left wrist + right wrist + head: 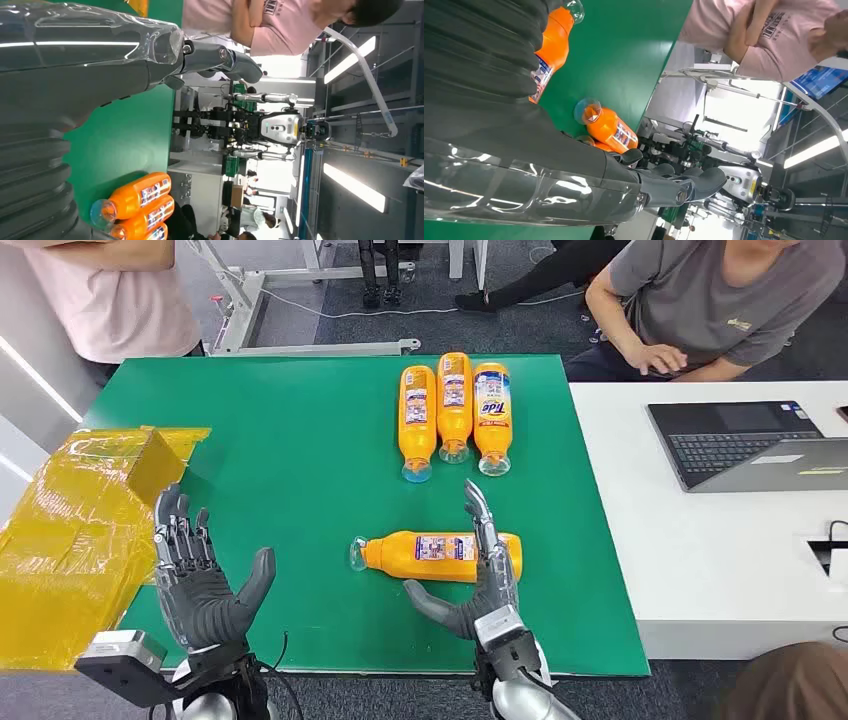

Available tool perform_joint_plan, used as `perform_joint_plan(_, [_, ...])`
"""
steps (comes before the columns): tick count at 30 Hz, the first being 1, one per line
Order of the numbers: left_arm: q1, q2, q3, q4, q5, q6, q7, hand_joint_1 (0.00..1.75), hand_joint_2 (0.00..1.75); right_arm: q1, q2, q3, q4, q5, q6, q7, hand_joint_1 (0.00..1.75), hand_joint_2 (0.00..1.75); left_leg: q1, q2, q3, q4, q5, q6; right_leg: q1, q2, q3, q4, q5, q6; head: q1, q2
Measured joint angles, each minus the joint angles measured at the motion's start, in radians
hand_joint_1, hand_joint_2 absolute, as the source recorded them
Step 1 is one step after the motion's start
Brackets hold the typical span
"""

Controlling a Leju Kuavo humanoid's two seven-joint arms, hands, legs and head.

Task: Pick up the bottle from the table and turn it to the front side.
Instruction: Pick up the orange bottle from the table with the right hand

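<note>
An orange bottle with a clear cap lies on its side on the green table, cap pointing left, a label facing up. My right hand is open just over its right end, fingers stretched across it and thumb out in front, not gripping. The same bottle lies beside that hand in the right wrist view. My left hand hovers open with spread fingers at the table's near left, well apart from the bottle. Three more orange bottles lie side by side at the far middle, caps toward me, also seen as bottles.
A yellow wrapped box stands at the table's left edge. A white table with a laptop adjoins on the right. One person in pink stands at the far left and another sits at the far right.
</note>
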Motion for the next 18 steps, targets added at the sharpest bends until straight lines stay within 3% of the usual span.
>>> perform_joint_plan(10, [0.002, 0.006, 0.0, 0.0, 0.003, 0.006, 0.0, 0.0, 1.75, -0.011, -0.002, 0.001, 0.019, 0.06, -0.015, 0.001, 0.0, 1.75, 0.0, 0.0, 0.0, 0.0, 0.0, 0.0, 0.0, 0.0, 0.0, 0.0, 0.0, 0.0, 0.0, 0.0])
perform_joint_plan(14, [0.0, 0.008, 0.0, 0.001, 0.002, -0.007, 0.0, 0.0, 1.75, -0.068, -0.021, 0.013, 0.046, 0.22, 0.027, 0.115, 0.0, 1.75, 0.0, 0.0, 0.0, 0.0, 0.0, 0.0, 0.0, 0.0, 0.0, 0.0, 0.0, 0.0, 0.0, 0.0])
perform_joint_plan(18, [-0.004, 0.007, 0.0, 0.006, -0.001, -0.02, 0.0, 0.0, 1.75, -0.165, -0.042, 0.028, 0.093, 0.373, 0.158, 0.277, 0.0, 1.75, 0.0, 0.001, 0.001, 0.0, 0.001, 0.0, 0.0, 0.001, 0.0, 0.0, 0.001, 0.0, 0.0, 0.0])
